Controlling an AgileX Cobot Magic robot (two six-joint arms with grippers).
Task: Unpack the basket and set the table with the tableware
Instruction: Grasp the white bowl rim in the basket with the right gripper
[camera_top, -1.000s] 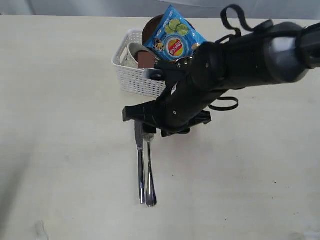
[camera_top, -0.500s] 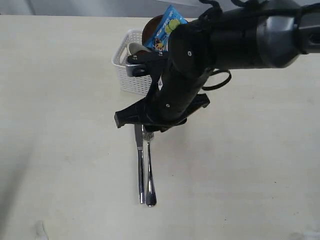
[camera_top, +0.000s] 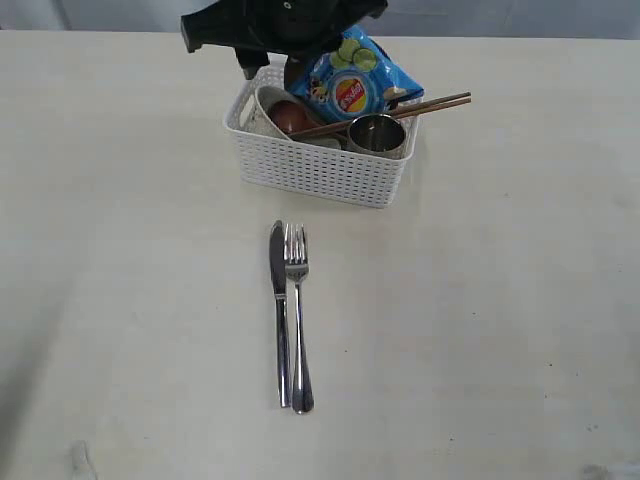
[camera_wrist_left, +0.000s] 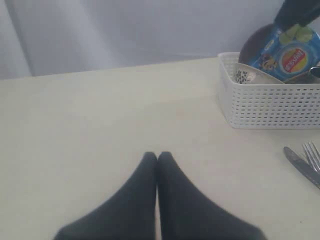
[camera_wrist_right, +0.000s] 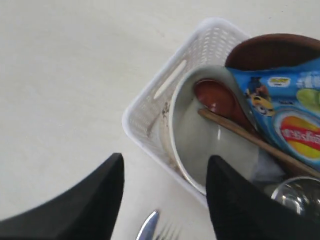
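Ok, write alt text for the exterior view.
A white lattice basket stands on a cream table, holding a cream bowl, wooden spoon, chopsticks, steel cup and blue chip bag. A steel knife and fork lie side by side on the table in front of it. A black robot arm hangs over the basket's back edge at the frame's top.

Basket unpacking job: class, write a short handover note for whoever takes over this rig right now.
Left gripper: jaws shut, empty, over the pale cream table.
Right gripper: jaws open, empty, above the white lattice plastic basket.
Done: steel knife and steel fork lie side by side on the table.
Left, all in the basket: cream round bowl holding reddish-brown wooden spoon, brown wooden chopsticks, steel cup, small brown plate. Blue chip bag sits there too.
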